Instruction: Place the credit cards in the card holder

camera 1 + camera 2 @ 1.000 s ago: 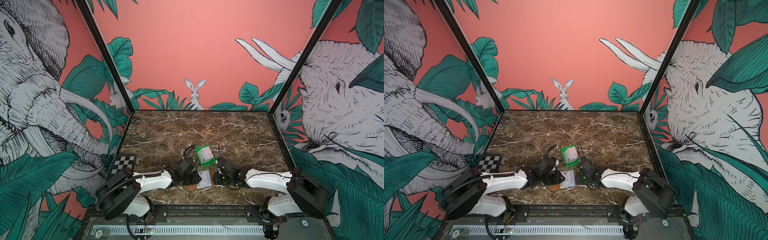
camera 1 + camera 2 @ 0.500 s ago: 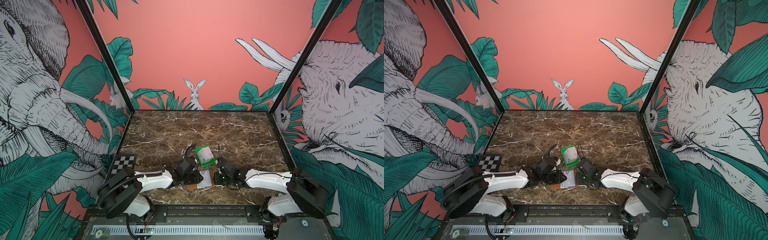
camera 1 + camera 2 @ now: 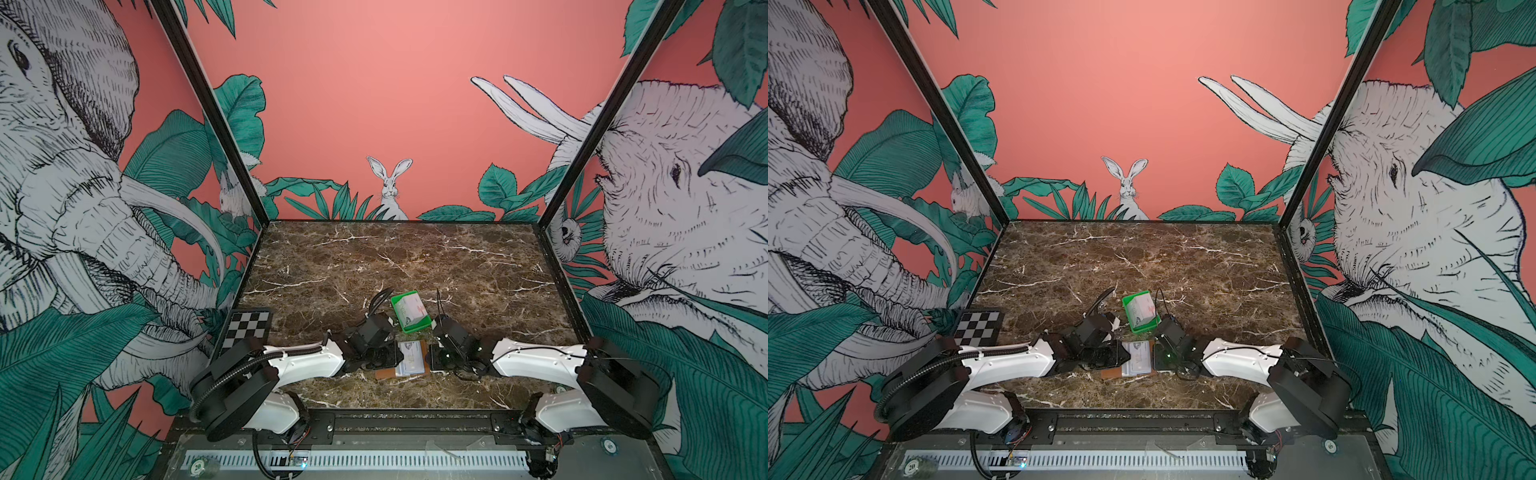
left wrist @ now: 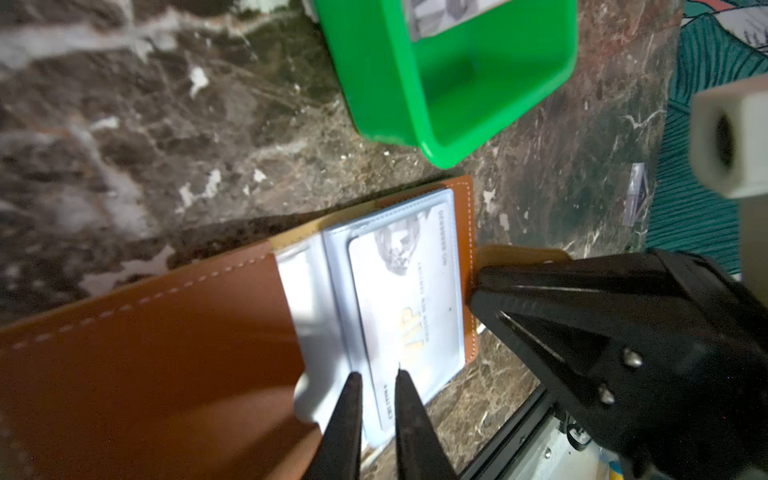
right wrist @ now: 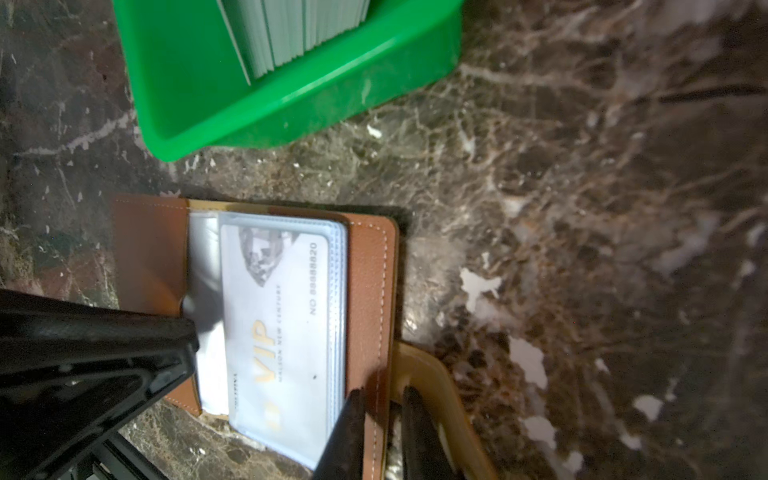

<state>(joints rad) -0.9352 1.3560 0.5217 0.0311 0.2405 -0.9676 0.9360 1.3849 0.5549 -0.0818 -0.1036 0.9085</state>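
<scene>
Jaws first: your left gripper (image 4: 377,373) has its two fingers drawn close, with only a slim gap between the tips. Those tips sit at the end of the clear sleeve (image 4: 337,291) that holds the white VIP card (image 4: 411,299). You cannot tell from either wrist view whether they pinch the sleeve or merely rest on it. Your right gripper (image 5: 380,395) is likewise almost closed. The stitched edge of the card holder (image 5: 370,291) shows in the slit between its fingers, and the snap tab (image 5: 432,374) lies just beside them. Whether it grips or only presses cannot be told either.

You have the card holder lying open on the marble table (image 3: 374,257), near the front edge, between the two grippers in both top views. The white VIP card lies inside the topmost sleeve, printed face up. The green tray (image 3: 415,327) stands just behind the holder, close but apart from it. The remaining credit cards (image 5: 299,33) stand on edge in it as a tight stack. A checkerboard (image 3: 247,328) lies at the table's left side, well apart from everything else
</scene>
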